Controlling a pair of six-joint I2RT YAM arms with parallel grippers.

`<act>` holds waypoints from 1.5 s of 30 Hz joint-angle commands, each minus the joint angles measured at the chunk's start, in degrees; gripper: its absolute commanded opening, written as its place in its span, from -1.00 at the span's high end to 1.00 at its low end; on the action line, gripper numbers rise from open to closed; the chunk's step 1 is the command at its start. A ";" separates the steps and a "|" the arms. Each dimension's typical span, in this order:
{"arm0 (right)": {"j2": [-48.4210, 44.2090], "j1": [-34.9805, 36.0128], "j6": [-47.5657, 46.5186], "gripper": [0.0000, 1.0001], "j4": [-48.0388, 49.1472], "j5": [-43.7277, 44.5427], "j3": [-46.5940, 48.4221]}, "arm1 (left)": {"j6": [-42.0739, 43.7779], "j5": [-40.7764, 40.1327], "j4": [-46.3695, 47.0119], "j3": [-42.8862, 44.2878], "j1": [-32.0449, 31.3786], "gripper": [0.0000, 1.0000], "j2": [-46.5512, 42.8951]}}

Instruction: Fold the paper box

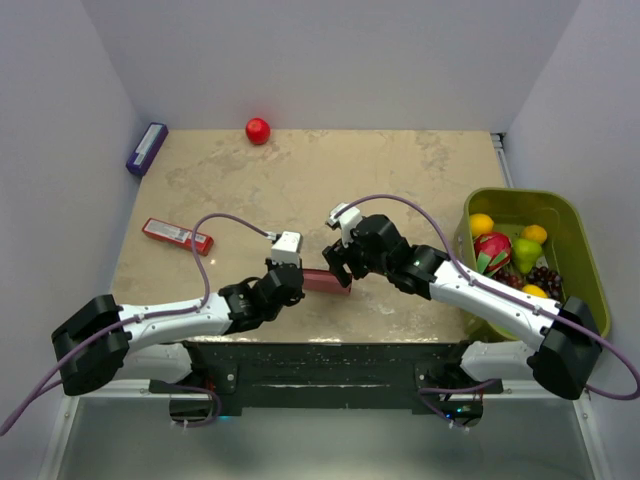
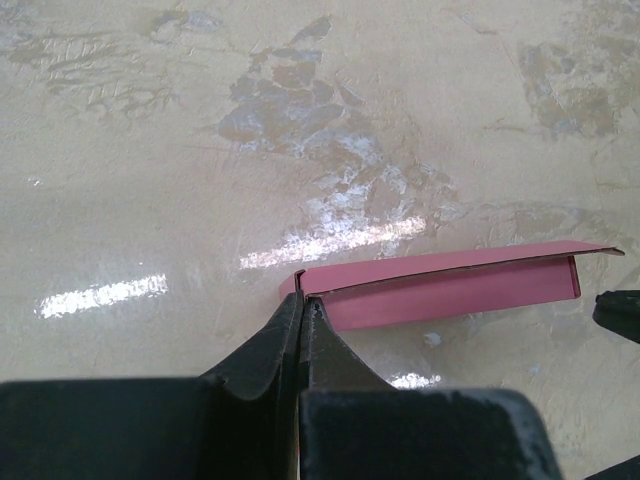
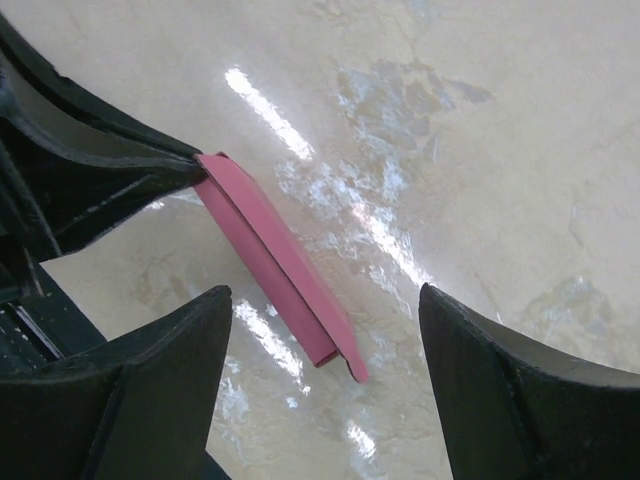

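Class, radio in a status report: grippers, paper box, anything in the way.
Left gripper shut on paper box end. Right gripper open, straddling other end. Box partly folded, one flap up. Nothing obstructing.

Paper box [image 2: 450, 290] corner hidden in left tool [image 2: 303, 305]

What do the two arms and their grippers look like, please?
Both the left arm and right arm have white link shells with black joints. A lilac cable loops to a white camera block at each wrist. The left gripper and right gripper have black, wedge-shaped fingers.
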 commanded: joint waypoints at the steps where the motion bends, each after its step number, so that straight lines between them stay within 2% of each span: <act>1: -0.95 -0.06 6.08 -0.49 -7.72 5.80 0.38 | -0.69 3.13 -11.36 -1.73 -0.72 1.00 3.39; 7: -3.67 -0.06 8.80 -0.38 -9.13 5.36 -1.64 | -0.51 3.48 -11.19 -1.65 -0.72 1.00 3.74; 15: -2.01 0.03 10.30 -0.05 -10.71 4.48 -1.21 | -0.51 3.74 -11.19 -1.47 -0.72 1.00 4.01; 22: 0.98 -0.06 11.79 0.15 -11.32 5.89 -0.77 | -0.34 3.83 -11.27 -1.29 -0.72 1.00 4.09; 33: 3.09 0.03 12.50 0.34 -11.06 9.32 0.03 | 0.10 4.01 -11.01 -1.21 -0.72 1.00 4.09; 45: 2.04 0.03 11.00 0.55 -9.57 6.25 -0.59 | 0.28 4.45 -10.57 -0.94 -0.72 1.00 4.45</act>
